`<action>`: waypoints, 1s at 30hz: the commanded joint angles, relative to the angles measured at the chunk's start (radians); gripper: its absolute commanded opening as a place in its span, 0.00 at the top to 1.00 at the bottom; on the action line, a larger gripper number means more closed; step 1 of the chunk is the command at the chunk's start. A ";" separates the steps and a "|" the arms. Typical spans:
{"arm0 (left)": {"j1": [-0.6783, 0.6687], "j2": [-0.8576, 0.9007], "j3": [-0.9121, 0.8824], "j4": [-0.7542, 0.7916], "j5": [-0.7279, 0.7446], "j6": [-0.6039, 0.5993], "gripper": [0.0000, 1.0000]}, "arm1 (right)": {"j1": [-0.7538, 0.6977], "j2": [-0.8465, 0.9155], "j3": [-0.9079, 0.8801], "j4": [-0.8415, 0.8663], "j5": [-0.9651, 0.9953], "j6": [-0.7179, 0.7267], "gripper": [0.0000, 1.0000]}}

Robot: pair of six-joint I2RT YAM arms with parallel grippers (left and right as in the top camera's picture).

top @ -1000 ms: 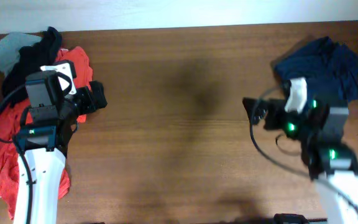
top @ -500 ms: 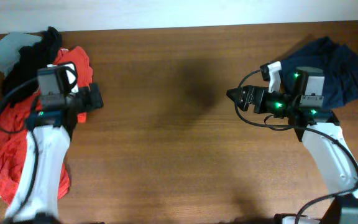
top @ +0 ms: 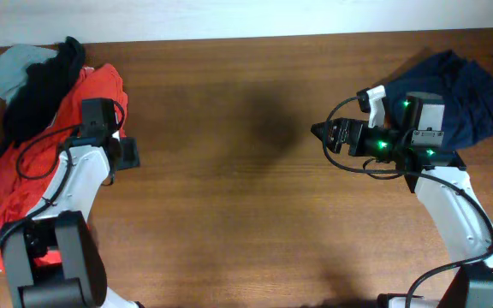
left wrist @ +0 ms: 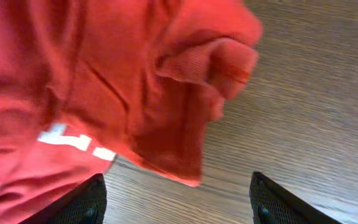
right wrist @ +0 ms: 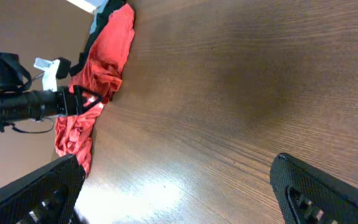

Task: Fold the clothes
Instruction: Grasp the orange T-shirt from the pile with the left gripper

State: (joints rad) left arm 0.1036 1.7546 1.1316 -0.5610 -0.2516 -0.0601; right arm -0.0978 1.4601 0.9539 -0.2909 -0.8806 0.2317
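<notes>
orange-red t-shirt (left wrist: pixel 92 74) blurred, cut off at top and left edges; white lettering (left wrist: pixel 58 135) mostly hidden in folds. navy piece (top: pixel 478 90) partly hidden behind right arm (top: pixel 442 195), upper right.

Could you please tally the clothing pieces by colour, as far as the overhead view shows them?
Orange-red clothing: 1 visible mass
Black piece: 1
Grey-blue piece: 1
Navy piece: 1
Total: 4
</notes>
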 commanded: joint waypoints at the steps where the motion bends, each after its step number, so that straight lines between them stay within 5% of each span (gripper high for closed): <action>1: 0.004 0.023 0.014 0.011 -0.078 -0.002 0.26 | -0.007 0.000 0.019 -0.003 0.002 -0.011 0.01; 19: 0.004 0.149 0.021 0.057 -0.089 -0.002 0.27 | -0.008 0.000 0.019 -0.005 0.042 -0.012 0.01; 22: 0.004 0.149 0.034 0.055 -0.090 -0.002 0.38 | -0.008 0.000 0.019 -0.008 0.049 -0.011 0.01; 25: 0.004 0.148 0.055 0.052 -0.089 -0.002 0.61 | -0.008 0.000 0.019 -0.009 0.049 -0.011 0.00; 30: 0.004 0.148 0.088 0.057 -0.090 -0.002 0.99 | -0.008 0.000 0.019 -0.009 0.050 -0.011 0.17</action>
State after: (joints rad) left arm 0.1036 1.8965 1.1854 -0.5079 -0.3271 -0.0692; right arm -0.0978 1.4601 0.9543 -0.2996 -0.8356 0.2279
